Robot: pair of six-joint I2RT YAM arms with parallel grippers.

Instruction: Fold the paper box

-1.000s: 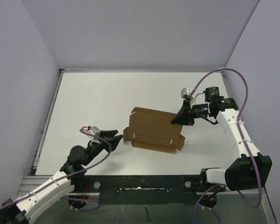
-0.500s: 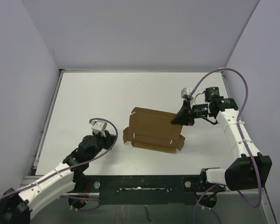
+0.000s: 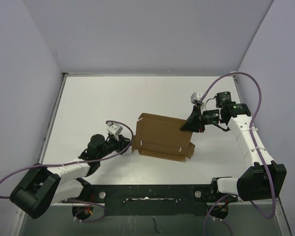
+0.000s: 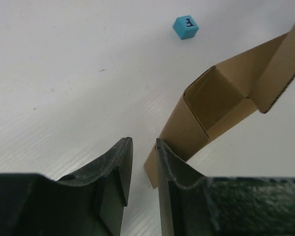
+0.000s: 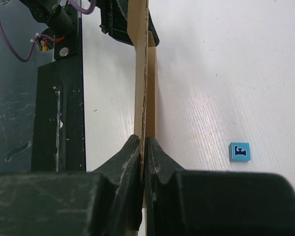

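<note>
A brown cardboard box (image 3: 162, 136) with slits and raised end flaps lies in the middle of the counter (image 3: 98, 103), its long axis left to right, dipping slightly rightward. Right fingers (image 3: 188, 127) pinch its right edge. Left fingers (image 3: 126, 143), narrowly parted and empty, sit beside its left flap.

The only thing to read is one dark blue letter on the little blue cube (image 4: 186, 27) lying on the white bench (image 4: 64, 73), and it looks like an E or an F.
</note>
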